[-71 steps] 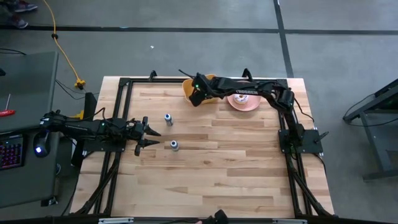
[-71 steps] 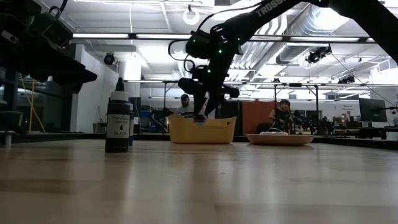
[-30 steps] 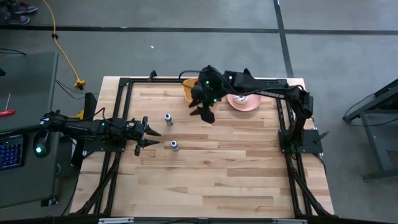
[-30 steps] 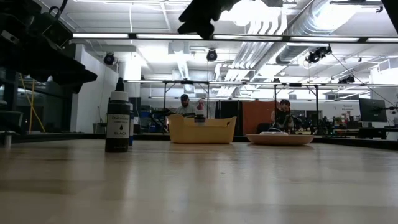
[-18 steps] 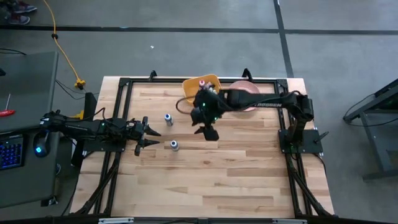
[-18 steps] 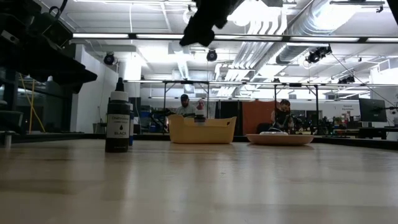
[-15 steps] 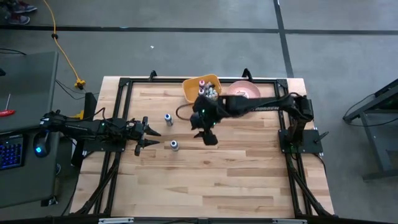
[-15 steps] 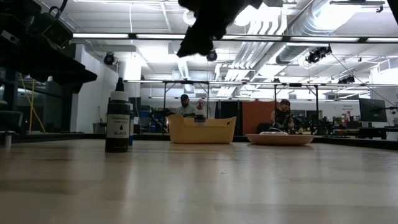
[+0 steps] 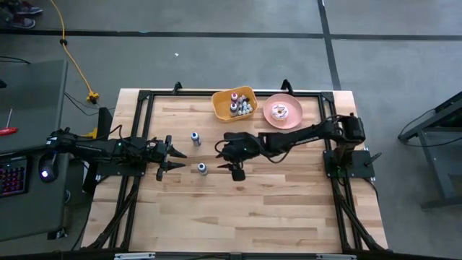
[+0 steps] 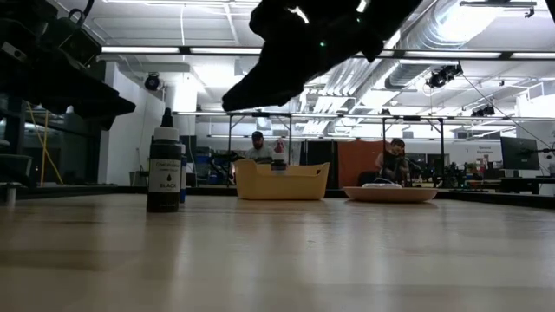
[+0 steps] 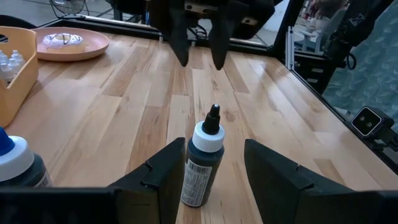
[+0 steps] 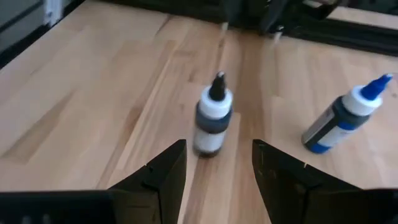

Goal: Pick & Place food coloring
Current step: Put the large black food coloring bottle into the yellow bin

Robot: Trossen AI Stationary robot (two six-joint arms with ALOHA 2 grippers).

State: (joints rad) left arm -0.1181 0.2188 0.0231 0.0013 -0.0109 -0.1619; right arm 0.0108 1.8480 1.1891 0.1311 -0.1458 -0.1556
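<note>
Two food coloring bottles stand upright on their bases on the table. The black-capped bottle (image 9: pixel 202 168) (image 11: pixel 202 165) (image 12: pixel 213 124) (image 10: pixel 164 173) is nearer the near edge. The blue-capped bottle (image 9: pixel 195 137) (image 12: pixel 345 118) is farther back. Several more small bottles (image 9: pixel 240 105) sit in the yellow bin. My left gripper (image 9: pixel 173 155) (image 11: pixel 211 177) rests open at the table's left, its fingers pointing at the black-capped bottle without touching it. My right gripper (image 9: pixel 231 160) (image 12: pixel 217 171) (image 11: pixel 199 37) hovers open to the right of that bottle, facing it.
The yellow bin (image 9: pixel 220 107) (image 10: pixel 282 180) stands at the table's far edge. A pink plate with a doughnut (image 9: pixel 281 112) (image 10: pixel 390 193) lies to its right. Bare wood spreads across the near half of the table. People sit in the room beyond.
My right gripper has swung from beside the yellow bin toward the table's near-left and risen slightly, ending close to the black-capped bottle. The bin's bottles are uncovered now. My left arm and both standing bottles have kept still.
</note>
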